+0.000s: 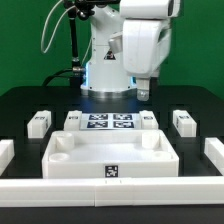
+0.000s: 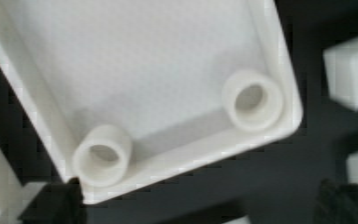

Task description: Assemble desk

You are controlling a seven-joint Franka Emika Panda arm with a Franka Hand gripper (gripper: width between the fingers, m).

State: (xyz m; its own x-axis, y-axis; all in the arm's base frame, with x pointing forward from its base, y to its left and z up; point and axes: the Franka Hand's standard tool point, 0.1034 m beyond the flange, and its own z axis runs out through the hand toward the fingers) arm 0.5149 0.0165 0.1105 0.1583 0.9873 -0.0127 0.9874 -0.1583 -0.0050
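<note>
Jaws, spread and empty, are hovering over the tabletop; squaring them across its rim before closing seems wise

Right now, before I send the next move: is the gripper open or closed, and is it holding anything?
Gripper: open, holding nothing; a corner of the desk tabletop lies below it.

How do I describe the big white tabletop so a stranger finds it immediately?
On the black table, nearer the camera than the flat white marker board, lies the large white plastic rectangular tabletop. Unlike the small white block legs behind it, it has a raised rim, round corner sockets and one black-white tag.
</note>
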